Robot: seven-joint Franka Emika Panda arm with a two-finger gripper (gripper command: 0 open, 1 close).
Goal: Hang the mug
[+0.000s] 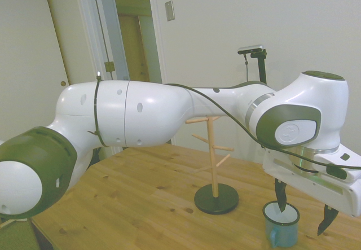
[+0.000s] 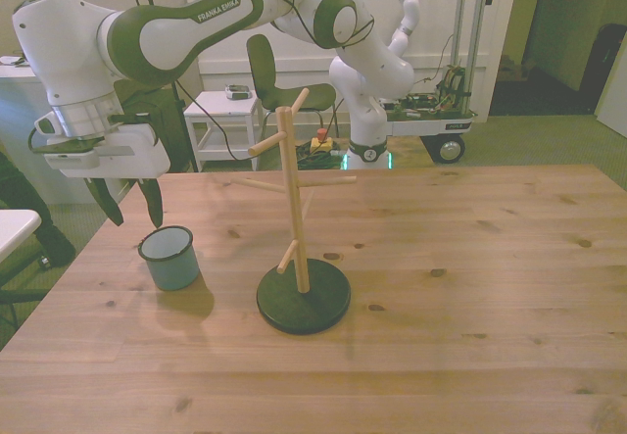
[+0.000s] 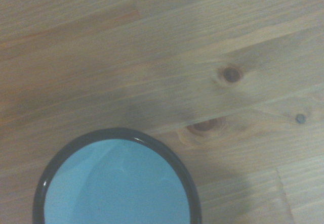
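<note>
The blue mug (image 1: 284, 227) stands upright on the wooden table (image 1: 146, 193), near the front view's left edge, its white inside showing. In the front view the mug (image 2: 169, 260) sits left of the wooden peg stand (image 2: 294, 199) with its round dark base (image 2: 304, 299). My gripper (image 1: 303, 209) hangs open and empty just above the mug's rim, a little off to one side. In the front view the gripper (image 2: 128, 207) is above and slightly behind the mug. The wrist view shows part of the mug's (image 3: 116, 188) dark rim and pale inside from above.
The peg stand (image 1: 213, 148) has several bare pegs sticking out at different heights. Beyond the table stand a white side table (image 2: 227, 111), a chair (image 2: 263, 67) and a wheeled cart (image 2: 431, 120).
</note>
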